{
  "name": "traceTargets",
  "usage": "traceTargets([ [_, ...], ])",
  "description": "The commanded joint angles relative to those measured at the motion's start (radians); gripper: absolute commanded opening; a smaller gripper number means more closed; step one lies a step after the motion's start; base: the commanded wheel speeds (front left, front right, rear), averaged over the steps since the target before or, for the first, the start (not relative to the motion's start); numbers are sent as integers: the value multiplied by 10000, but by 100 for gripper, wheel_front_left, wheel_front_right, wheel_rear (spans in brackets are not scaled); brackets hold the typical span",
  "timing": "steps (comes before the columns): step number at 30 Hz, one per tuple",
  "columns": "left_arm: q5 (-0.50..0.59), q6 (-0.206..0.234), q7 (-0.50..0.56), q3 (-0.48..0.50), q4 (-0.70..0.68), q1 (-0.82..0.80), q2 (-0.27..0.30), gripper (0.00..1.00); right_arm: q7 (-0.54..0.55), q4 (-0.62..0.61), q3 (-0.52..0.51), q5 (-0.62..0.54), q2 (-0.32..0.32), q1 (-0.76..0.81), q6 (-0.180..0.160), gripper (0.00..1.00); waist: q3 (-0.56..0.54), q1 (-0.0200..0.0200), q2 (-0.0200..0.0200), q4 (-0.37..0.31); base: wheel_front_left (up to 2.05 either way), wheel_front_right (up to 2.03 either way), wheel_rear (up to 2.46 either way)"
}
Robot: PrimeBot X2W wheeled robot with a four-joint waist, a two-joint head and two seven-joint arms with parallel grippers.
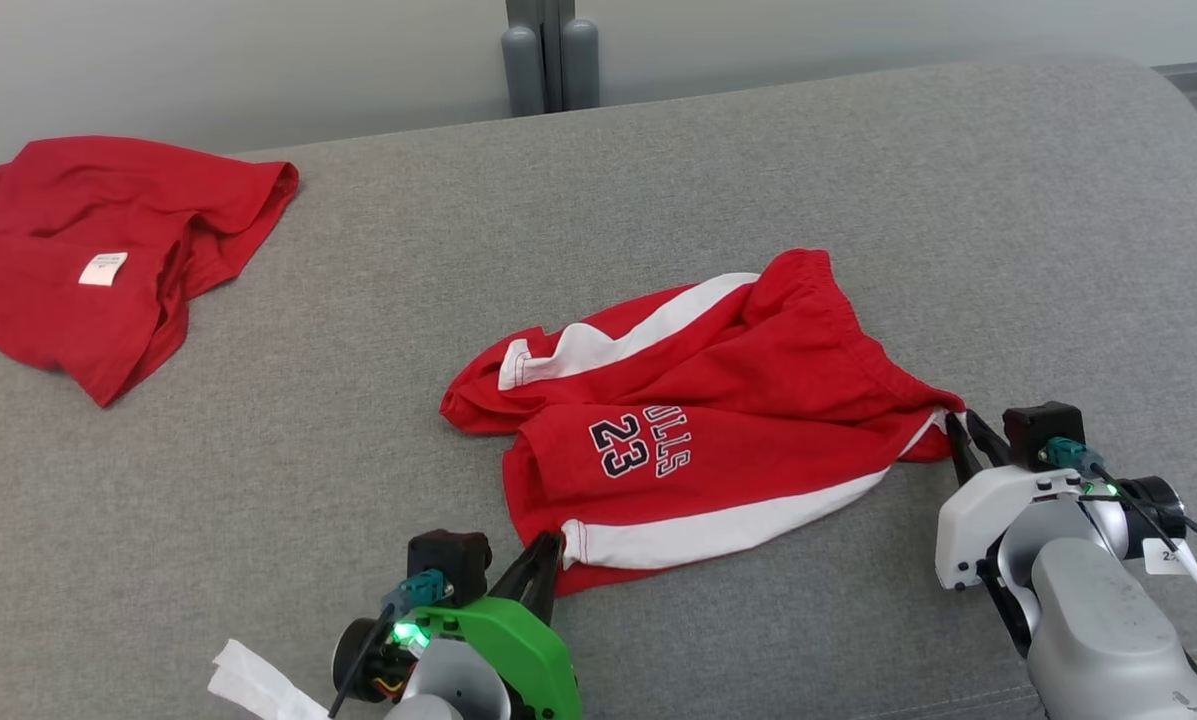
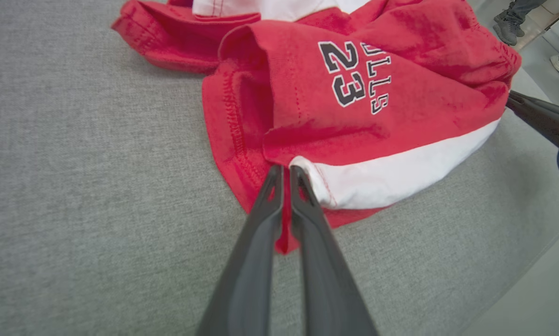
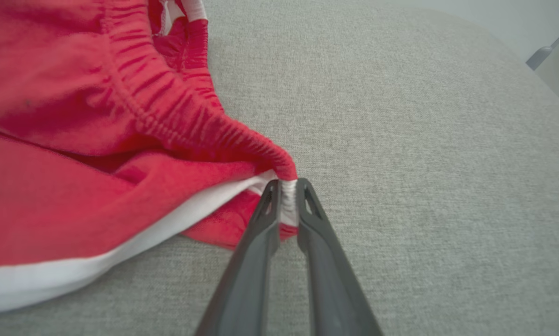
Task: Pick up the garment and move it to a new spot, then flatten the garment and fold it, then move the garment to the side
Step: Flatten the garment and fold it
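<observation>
We log the left gripper (image 2: 284, 173) starting to open at the leg hem of the red basketball shorts (image 1: 738, 400), right beside the white side stripe (image 1: 718, 530). The right gripper (image 3: 287, 186) is clamped on the waistband corner. The shorts lie rumpled on the grey cushion (image 1: 758, 170), spanning between our 2 grippers, with the "23" print (image 1: 620, 447) just ahead of the left tips. A red shirt (image 1: 108, 250) lies well beyond the left gripper.
</observation>
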Motion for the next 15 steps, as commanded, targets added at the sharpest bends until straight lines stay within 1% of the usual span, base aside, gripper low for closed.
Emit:
traceTargets([
  [1, -63, 17, 11, -44, -38, 63, 88, 15, -79, 114, 87, 79, -50, -163, -14, 16, -2, 0, 0, -22, 0, 0, 0],
  [3, -91, -77, 78, -113, -86, 85, 85, 24, -118, 268, 176, 137, -89, -293, -14, 19, 1, 0, 0, -32, 0, 0, 0],
  [4, -117, -107, 98, -145, -149, 101, 80, 32, -139, 346, 224, 163, -97, -352, -14, 20, 3, 0, 0, -32, 0, 0, 0],
  [5, -122, -125, 94, -164, -203, 121, 77, 48, -154, 423, 268, 180, -99, -400, -14, 22, 6, 0, 0, -30, 0, 0, 0],
  [6, -156, -150, 137, -194, -275, 159, 73, 68, -168, 498, 310, 213, -98, -469, -14, 24, 13, 0, 0, -27, 0, 0, 0],
  [7, -187, -174, 201, -226, -325, 195, 69, 80, -186, 551, 337, 240, -105, -516, -14, 24, 19, 0, 0, -23, 0, 0, 0],
  [9, -227, -178, 289, -263, -453, 224, 99, 93, -205, 665, 383, 267, -130, -604, -14, 25, 41, 0, 0, -11, 0, 0, 0],
  [10, -258, -191, 356, -304, -513, 245, 117, 98, -222, 720, 404, 299, -133, -650, -14, 26, 51, 0, 0, -5, 0, 0, 0],
  [11, -263, -187, 403, -321, -558, 263, 127, 100, -231, 759, 423, 317, -135, -690, -14, 27, 60, 0, 0, -4, 0, 0, 0],
  [14, -269, -78, 574, -364, -561, 257, 156, 100, -256, 869, 502, 353, -107, -796, -14, 27, 113, 0, 0, -27, 0, 0, 0],
  [15, -294, -69, 645, -374, -523, 227, 148, 97, -266, 899, 524, 357, -100, -833, -14, 27, 135, 0, 0, -36, 0, 0, 0],
])
